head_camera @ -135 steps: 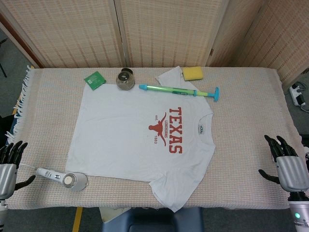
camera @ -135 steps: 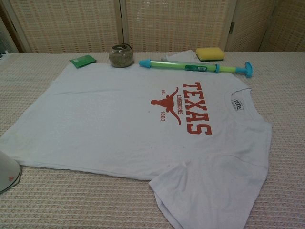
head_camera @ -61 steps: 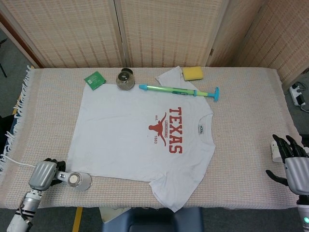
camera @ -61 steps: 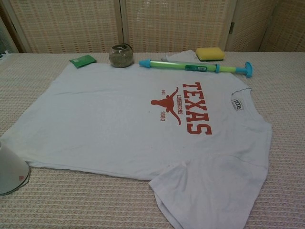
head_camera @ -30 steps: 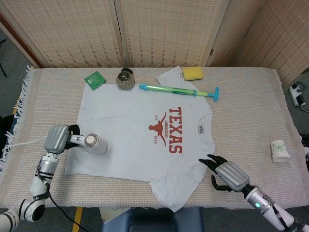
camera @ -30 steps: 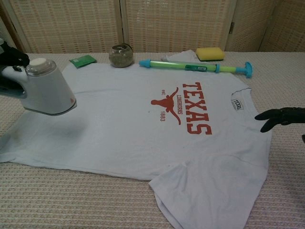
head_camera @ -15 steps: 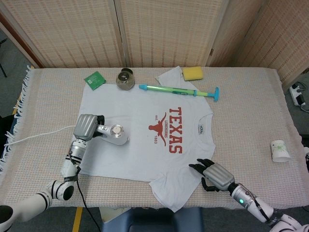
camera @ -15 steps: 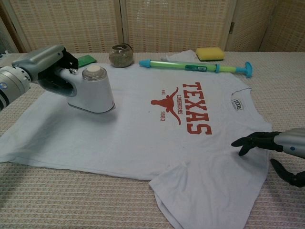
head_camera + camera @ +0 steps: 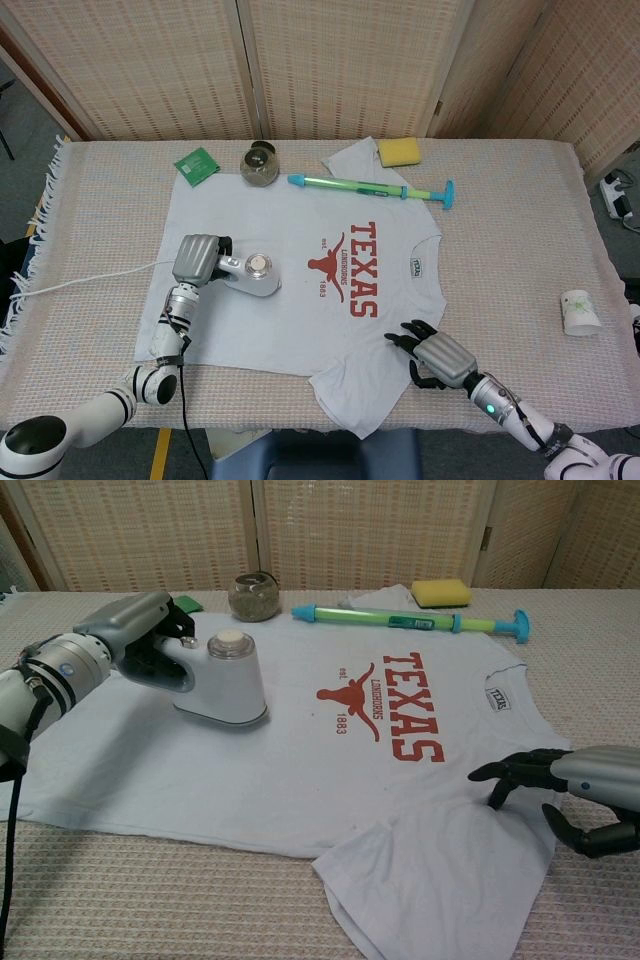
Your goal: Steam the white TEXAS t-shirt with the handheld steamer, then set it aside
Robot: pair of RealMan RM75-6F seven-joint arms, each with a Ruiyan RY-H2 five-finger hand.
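Note:
The white TEXAS t-shirt (image 9: 290,300) (image 9: 330,770) lies flat on the woven table cover, its red print facing up. My left hand (image 9: 197,260) (image 9: 135,630) grips the handle of the white handheld steamer (image 9: 255,273) (image 9: 225,680), whose head sits on the shirt just left of the longhorn print. A white cord (image 9: 90,278) trails from the steamer to the left. My right hand (image 9: 432,355) (image 9: 570,790) rests with fingers spread over the shirt's lower right edge near the sleeve, holding nothing.
Along the back stand a green packet (image 9: 196,164), a round jar (image 9: 259,165) (image 9: 254,595), a green and blue pump toy (image 9: 370,187) (image 9: 410,620) and a yellow sponge (image 9: 399,151) (image 9: 440,591). A white cup (image 9: 579,311) lies at the right edge.
My left hand picked the steamer up from the table's front left and carried it right across the shirt. My right hand came in from the far right to the shirt's lower right edge.

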